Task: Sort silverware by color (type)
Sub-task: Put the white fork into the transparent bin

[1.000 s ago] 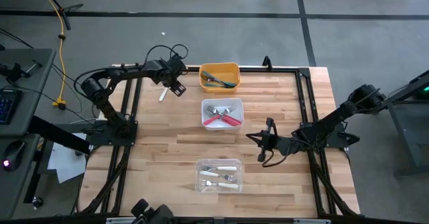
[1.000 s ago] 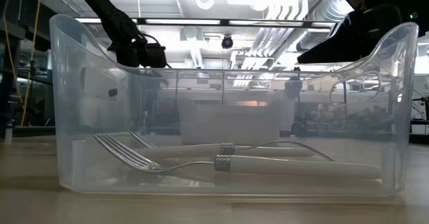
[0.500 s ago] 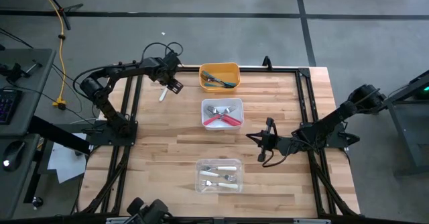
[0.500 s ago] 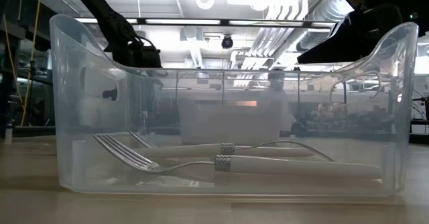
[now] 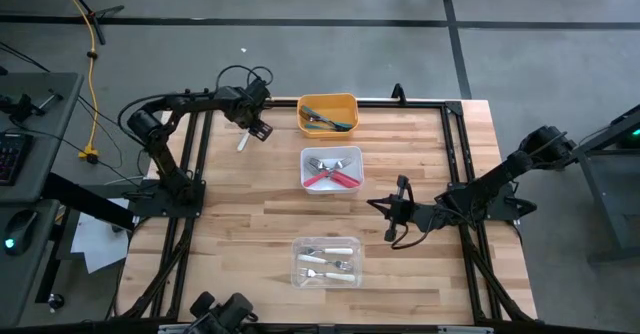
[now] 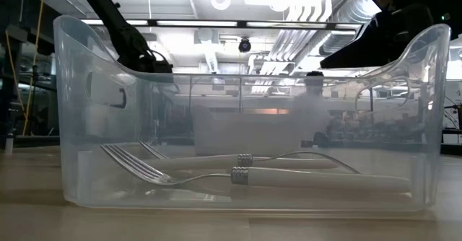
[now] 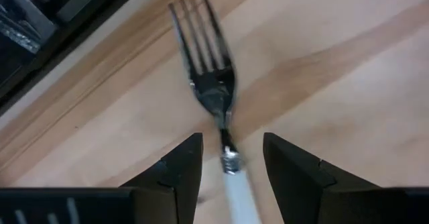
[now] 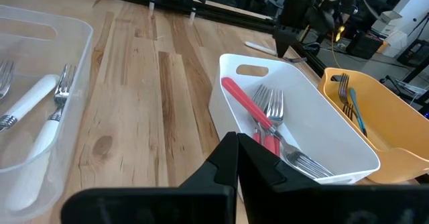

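A white-handled fork (image 5: 242, 140) lies flat on the wood at the table's far left. My left gripper (image 5: 252, 126) points down over it, open. In the left wrist view its fingers (image 7: 181, 167) stand on either side of the fork's neck (image 7: 224, 133), where the silver head meets the white handle (image 7: 238, 187). The orange bin (image 5: 328, 102) holds teal-handled forks. The white bin (image 5: 310, 179) holds pink-handled forks (image 8: 251, 110). The clear bin (image 5: 298, 264) holds white-handled forks (image 6: 310, 176). My right gripper (image 5: 380, 207) waits shut above the table's right half.
The three bins stand in a row down the table's middle, orange farthest and clear nearest. A black frame rail (image 7: 60, 23) runs along the table edge just beyond the fork's tines. Bare wood lies to the left and right of the bins.
My left gripper has gone a little toward the table's left edge and down toward the white-handled fork, staying open. The fork has kept its place on the table.
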### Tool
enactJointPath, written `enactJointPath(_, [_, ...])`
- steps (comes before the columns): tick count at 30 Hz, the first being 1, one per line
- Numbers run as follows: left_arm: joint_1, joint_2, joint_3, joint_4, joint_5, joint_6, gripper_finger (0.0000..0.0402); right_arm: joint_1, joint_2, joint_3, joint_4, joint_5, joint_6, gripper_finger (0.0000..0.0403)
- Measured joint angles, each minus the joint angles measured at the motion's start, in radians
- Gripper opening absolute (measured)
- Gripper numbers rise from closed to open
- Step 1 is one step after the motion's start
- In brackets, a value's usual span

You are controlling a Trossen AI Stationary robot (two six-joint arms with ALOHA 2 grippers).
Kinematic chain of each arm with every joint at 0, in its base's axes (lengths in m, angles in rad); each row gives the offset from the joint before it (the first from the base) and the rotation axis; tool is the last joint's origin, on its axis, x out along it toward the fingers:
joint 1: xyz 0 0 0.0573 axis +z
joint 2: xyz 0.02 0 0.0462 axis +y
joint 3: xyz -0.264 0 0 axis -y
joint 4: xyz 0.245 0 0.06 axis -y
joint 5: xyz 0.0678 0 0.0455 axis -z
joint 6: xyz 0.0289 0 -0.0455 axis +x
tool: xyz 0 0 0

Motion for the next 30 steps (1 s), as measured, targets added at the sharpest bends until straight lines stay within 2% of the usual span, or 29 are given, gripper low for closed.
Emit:
enactJointPath(8, [0.003,0.065,0.005,0.017,-0.019,0.014,0.0117,0.0,0.0,0.0,-0.007,0.0,0.0,0.0])
enactJointPath(18, [-0.014,0.069,0.005,-0.032,-0.007,0.072,0.0014,0.0,0.0,0.0,-0.015,0.0,0.018,0.0])
enactJointPath(23, [-0.049,0.048,0.001,-0.07,-0.059,0.087,0.0009,0.0,0.0,0.0,-0.015,0.0,0.017,0.0])
enactJointPath(30, [-0.07,-0.047,-0.002,-0.192,-0.061,0.076,0.0,0.0,0.0,0.0,-0.015,0.001,0.018,0.0])
